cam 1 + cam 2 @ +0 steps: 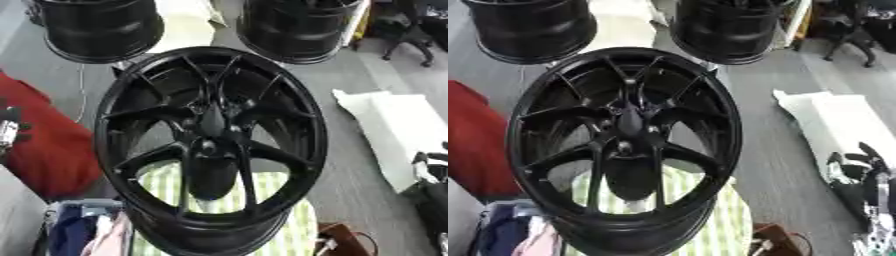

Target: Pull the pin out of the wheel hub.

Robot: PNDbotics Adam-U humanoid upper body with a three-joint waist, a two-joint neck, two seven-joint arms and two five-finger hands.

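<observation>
A black multi-spoke wheel hub lies tilted in the middle, on a green-and-white striped cloth. At its centre a dark tapered piece stands up between the spokes; it is black on black, so I cannot tell whether it is the pin. My right hand is moving at the lower right edge, well clear of the hub, its fingers relaxed and spread and holding nothing. Only a small silver-and-black part of my left hand shows at the left edge, away from the hub.
Two more black wheels stand at the back. A red cloth lies at the left and a white foam sheet at the right. Bundled fabric sits at the lower left and a brown box at the lower right.
</observation>
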